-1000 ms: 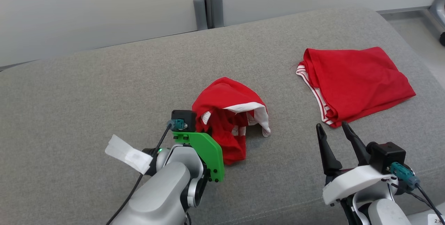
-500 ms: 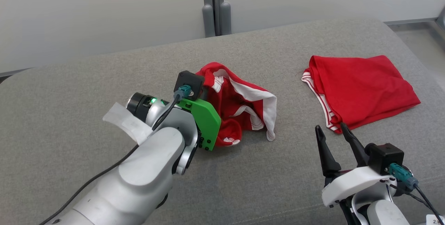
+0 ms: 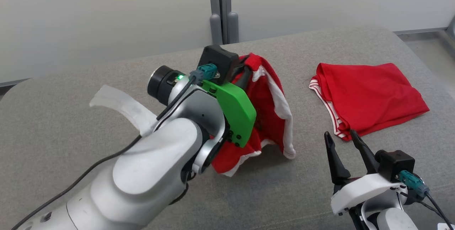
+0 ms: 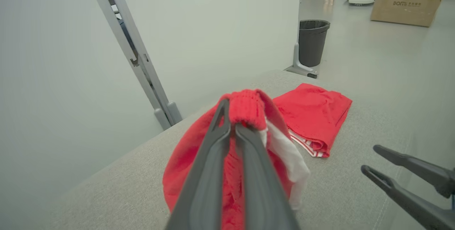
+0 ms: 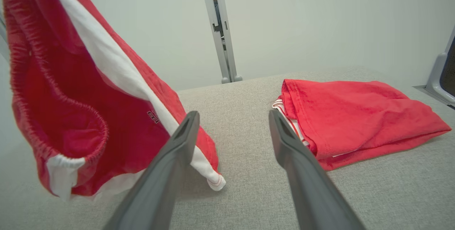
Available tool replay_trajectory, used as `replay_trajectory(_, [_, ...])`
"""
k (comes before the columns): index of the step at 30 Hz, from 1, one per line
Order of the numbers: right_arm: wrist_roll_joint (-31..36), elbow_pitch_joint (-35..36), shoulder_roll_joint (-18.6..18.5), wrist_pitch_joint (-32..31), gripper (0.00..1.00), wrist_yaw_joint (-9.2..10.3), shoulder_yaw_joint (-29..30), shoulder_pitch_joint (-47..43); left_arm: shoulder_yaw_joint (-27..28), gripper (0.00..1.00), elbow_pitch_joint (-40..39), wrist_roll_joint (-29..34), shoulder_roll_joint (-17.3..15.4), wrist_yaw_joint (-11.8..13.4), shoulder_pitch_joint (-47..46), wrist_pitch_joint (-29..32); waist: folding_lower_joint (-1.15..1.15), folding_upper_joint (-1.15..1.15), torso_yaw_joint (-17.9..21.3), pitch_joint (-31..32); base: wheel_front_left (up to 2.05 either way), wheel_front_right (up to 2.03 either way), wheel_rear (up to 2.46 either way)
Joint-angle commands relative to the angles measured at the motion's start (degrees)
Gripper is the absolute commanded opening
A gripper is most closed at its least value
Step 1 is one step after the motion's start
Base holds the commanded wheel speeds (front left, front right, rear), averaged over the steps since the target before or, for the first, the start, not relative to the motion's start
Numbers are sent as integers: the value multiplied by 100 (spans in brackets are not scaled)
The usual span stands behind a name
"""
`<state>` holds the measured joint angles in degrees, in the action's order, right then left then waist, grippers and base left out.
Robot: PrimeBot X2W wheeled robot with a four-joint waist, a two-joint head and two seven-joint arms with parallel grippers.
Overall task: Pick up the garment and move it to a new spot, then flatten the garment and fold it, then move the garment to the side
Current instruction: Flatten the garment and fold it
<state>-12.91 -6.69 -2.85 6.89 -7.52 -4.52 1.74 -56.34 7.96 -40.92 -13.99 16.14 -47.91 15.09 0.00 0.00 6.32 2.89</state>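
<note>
Closest in, the robot's right pincer (image 3: 339,134) sits low with its two fingers spread apart and nothing between them. Just past it, the left pincer (image 4: 231,115) is clamped tight on the elastic waistband of the red shorts (image 3: 272,116). They hang bunched above the grey surface (image 3: 284,194), white side stripe showing. The lowest white corner is right down at the surface, and it's hard to tell if it touches. Further off to the right lies a folded red garment (image 3: 369,95), well apart.

This looks like the pick-up-and-move part. To do it well, the robot probably wants enough lift that the hem clears and doesn't drag. It should carry the shorts to open surface away from the folded piece, then lower them slowly so they spread instead of piling up. A one-point grip will let them swing, so gentle moves. The open right pincer looks well placed to catch a free corner.
</note>
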Motion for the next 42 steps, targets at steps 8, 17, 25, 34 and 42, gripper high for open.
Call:
replay_trajectory(8, [-47, 16, -11, 47, 100, 6, -80, 17, 21, 0, -245, -283, -140, 83, 147, 370, 0, 0, -15, -45, 0, 0, 0])
replay_trajectory(17, [-34, -19, -11, 62, 100, 6, -191, 174, 284, 0, 1798, -508, -429, -36, 218, 174, 0, 0, 239, -257, 0, 0, 0])
replay_trajectory(25, [14, 34, -10, 24, 100, 6, -239, 252, 353, 0, 3312, -455, -659, -330, -10, -144, 0, 0, 495, -517, 0, 0, 0])
replay_trajectory(34, [78, 119, -10, -17, 100, 6, -328, 359, 557, 0, 4391, -296, -923, -122, -378, -819, 0, 0, 608, -822, 0, 0, 0])
replay_trajectory(42, [117, 165, -10, -64, 100, 6, -485, 443, 754, 100, 5026, -264, -1013, 68, -683, -1633, 0, 0, 709, -1018, 0, 0, 0])
